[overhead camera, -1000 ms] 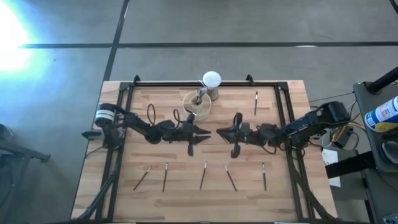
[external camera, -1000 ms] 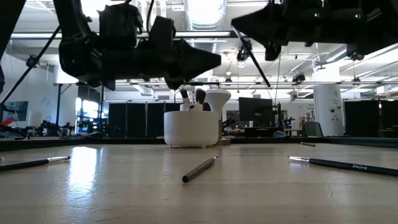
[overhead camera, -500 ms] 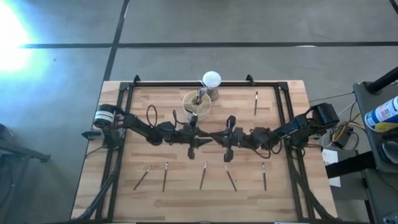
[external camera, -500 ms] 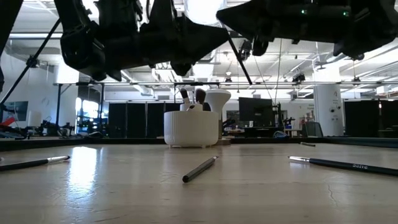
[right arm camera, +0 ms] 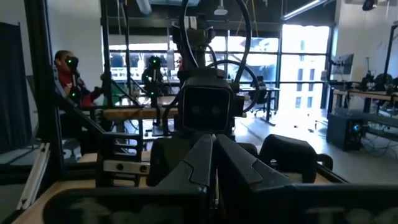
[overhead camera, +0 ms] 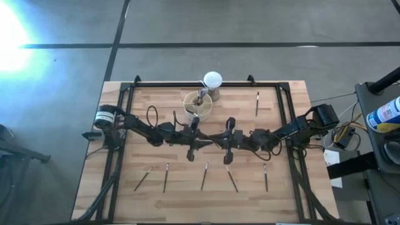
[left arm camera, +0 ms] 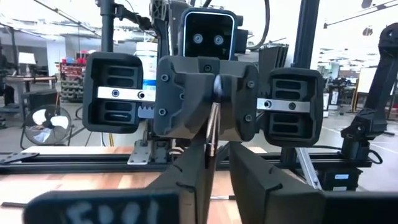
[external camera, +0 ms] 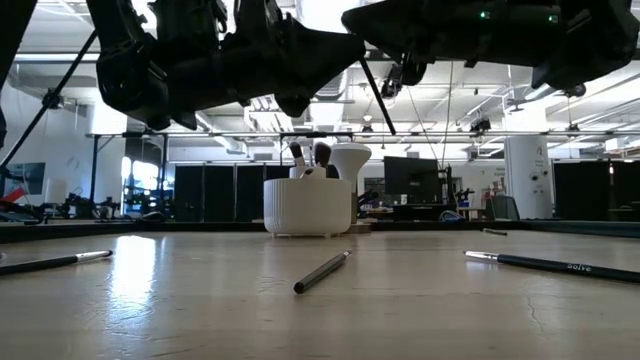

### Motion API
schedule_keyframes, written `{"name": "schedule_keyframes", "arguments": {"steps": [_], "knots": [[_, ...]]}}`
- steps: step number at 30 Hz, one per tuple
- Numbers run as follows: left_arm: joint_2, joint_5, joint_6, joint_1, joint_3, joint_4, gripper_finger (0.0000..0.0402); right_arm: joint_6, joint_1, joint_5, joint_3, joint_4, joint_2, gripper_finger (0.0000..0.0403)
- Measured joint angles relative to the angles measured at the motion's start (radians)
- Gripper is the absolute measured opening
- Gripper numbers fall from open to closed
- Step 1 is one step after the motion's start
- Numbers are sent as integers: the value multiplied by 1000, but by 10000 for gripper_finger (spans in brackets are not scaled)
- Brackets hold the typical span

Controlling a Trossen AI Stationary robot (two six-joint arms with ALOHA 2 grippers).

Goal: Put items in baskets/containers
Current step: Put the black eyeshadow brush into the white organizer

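Wooden counter first: above its middle the two grippers meet, the right gripper with jaws shut on a brush, the left gripper closing on it, while the cup holds a few and six lie loose.

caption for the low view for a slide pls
Both arms meet above the table, a thin makeup brush slanting between them; the cream organiser stands behind loose brushes.
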State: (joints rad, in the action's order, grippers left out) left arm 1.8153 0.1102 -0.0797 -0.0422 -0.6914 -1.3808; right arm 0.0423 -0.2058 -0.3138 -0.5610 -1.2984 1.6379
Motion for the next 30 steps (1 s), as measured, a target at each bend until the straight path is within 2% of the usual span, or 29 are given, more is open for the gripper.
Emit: {"name": "schedule_keyframes", "arguments": {"steps": [3,5,14,19,25,30], "knots": [[0,-18,3,0,0,0,22,2,0,-1,0,0,0,13],[0,-47,8,-1,0,2,11,7,0,-5,0,0,0,13],[-101,-229,85,-2,19,196,6,40,2,-83,0,26,-1,16],[-191,-374,116,2,54,282,6,40,-1,-99,0,40,-1,44],[-268,-482,180,42,95,367,5,39,0,-109,1,40,-2,85],[-318,-539,163,125,128,440,5,45,2,-109,2,54,-2,99]]}}
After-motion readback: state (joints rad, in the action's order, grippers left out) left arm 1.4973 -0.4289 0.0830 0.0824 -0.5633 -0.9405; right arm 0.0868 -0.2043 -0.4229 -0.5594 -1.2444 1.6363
